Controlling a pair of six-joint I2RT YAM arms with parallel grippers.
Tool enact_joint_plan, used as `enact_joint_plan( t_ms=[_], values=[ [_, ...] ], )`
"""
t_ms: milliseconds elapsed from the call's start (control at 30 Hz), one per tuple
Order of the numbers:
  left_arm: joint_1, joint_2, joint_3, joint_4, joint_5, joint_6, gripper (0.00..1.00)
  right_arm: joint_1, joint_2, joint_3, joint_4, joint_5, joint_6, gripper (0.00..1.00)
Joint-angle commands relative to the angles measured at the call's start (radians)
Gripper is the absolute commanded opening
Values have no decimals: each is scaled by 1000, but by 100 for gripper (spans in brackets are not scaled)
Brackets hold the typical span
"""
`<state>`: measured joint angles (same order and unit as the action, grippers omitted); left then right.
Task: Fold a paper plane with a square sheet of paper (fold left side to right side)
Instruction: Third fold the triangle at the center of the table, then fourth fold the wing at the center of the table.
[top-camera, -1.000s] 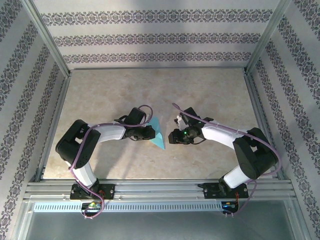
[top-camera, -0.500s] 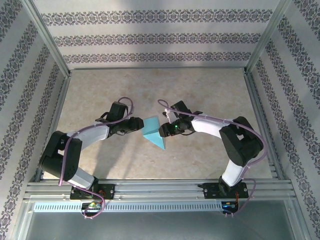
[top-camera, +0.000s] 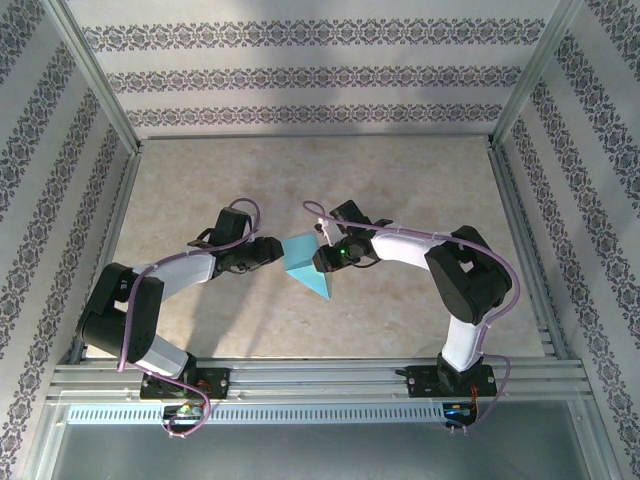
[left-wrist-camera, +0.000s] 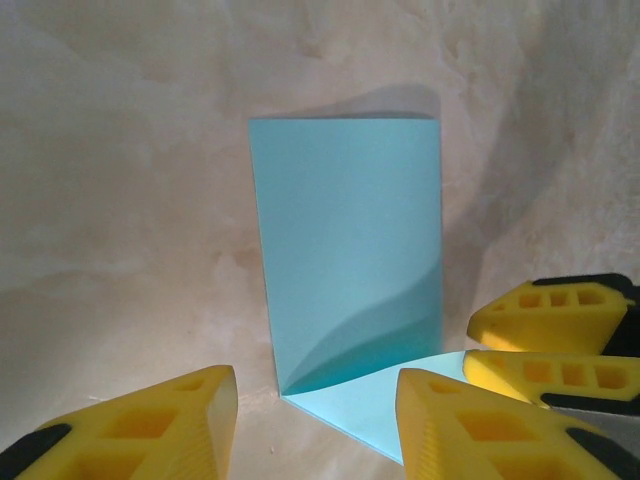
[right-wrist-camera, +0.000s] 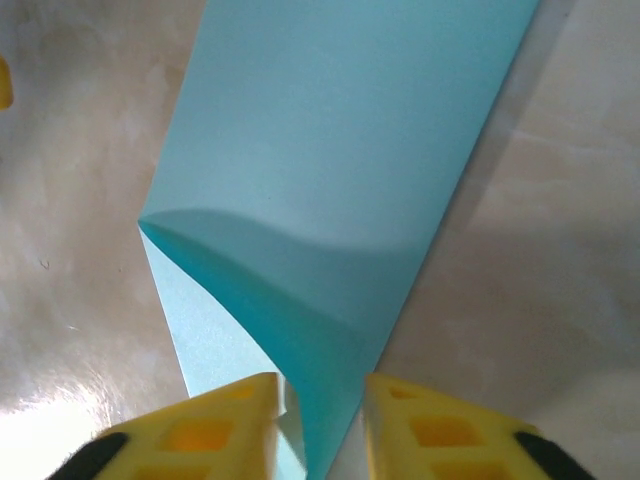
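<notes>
Cyan square sheet of paper stands half-folded; right fingers close around its edge, left fingers spread.

A beige, marble-patterned tabletop forms the floor of a boxed enclosure. The back wall and the two side walls carry white wallpaper with horizontal bands of dark floral ornament. Slanting aluminium posts mark the rear corners, and silver rails run along the near edge above a pale perforated strip. The light is even and soft, with a bright glare patch on the glossy surface in the right wrist view.
</notes>
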<state>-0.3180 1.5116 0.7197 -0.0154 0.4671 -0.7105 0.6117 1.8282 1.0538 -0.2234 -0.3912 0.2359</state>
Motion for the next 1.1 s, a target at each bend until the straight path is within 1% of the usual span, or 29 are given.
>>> enact_joint_plan(
  t_ms=[0,133,200,533,900,1067],
  values=[
    [20,1,-11,39,21,-18,48,9,-13,10,-24,28,-6,21],
    [31,16,-3,44,32,-15,48,11,-46,-5,-24,40,0,5],
    [33,23,-2,51,41,-19,48,10,-60,-13,-23,40,3,0],
    [34,75,17,124,129,-67,49,10,-98,-39,-10,14,19,0],
    [31,158,55,174,178,-96,48,7,-119,-57,10,11,34,0],
    [21,187,72,191,195,-101,43,4,-130,-64,18,9,38,0]
  ],
)
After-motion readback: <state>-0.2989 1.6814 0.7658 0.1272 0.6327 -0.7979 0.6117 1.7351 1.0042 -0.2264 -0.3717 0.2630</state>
